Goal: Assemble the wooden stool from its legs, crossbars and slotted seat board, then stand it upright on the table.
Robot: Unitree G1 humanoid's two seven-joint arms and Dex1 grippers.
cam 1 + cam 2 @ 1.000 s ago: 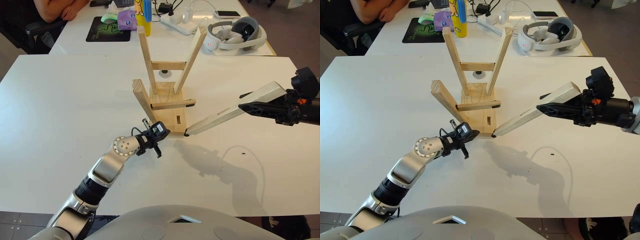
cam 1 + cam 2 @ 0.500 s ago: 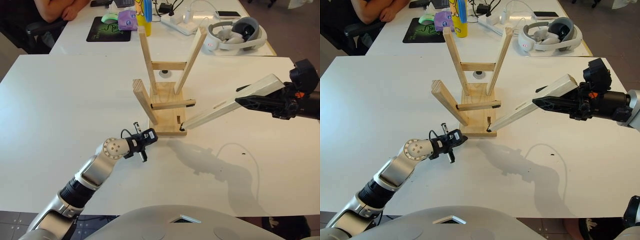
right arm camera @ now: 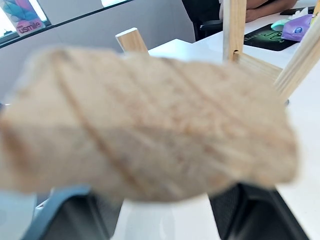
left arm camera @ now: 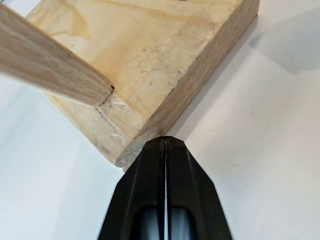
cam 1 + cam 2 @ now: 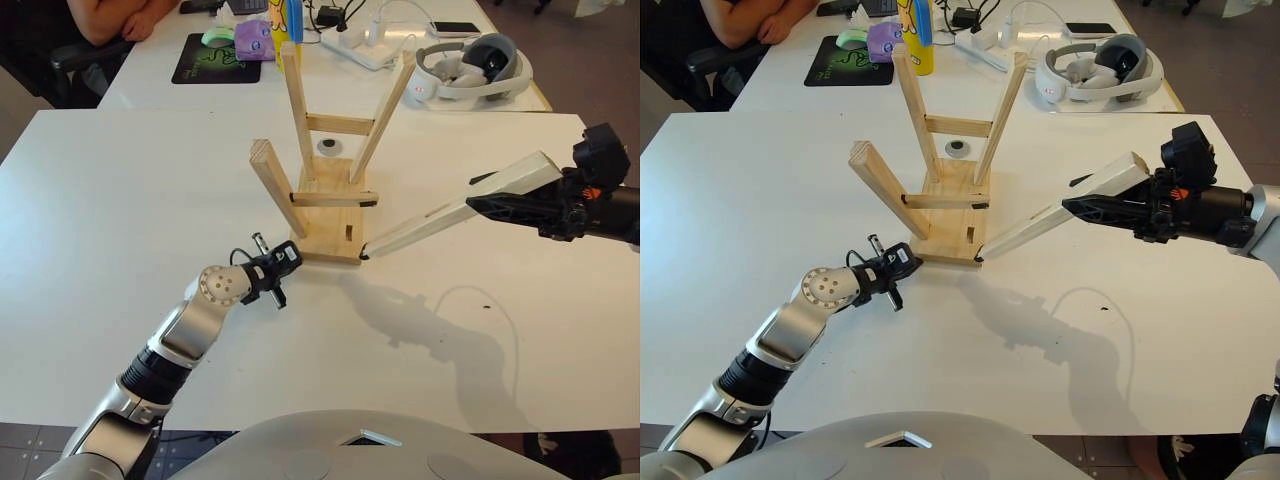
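The stool stands upside down mid-table, its slotted seat board (image 5: 328, 222) flat on the table (image 5: 120, 200). Three legs (image 5: 297, 95) with crossbars (image 5: 338, 125) rise from it. My right gripper (image 5: 485, 200) is shut on the fourth leg (image 5: 440, 215), held slanting down, with its tip at the board's near right corner. My left gripper (image 5: 283, 262) is shut with nothing in it. Its tip touches the board's near left corner (image 4: 130, 150), as the left wrist view shows. The held leg's end (image 3: 150, 120) looms close in the right wrist view.
On the desk behind lie a white headset (image 5: 470, 65), a power strip (image 5: 360, 40), a yellow bottle (image 5: 292, 20) and a dark mouse pad (image 5: 215, 55). A small black disc (image 5: 327, 146) lies behind the stool. The table has free room at left and front.
The stool has slid and turned away to the left. My right arm kept the leg's tip at the seat board. My left gripper drew back left to the board's corner.
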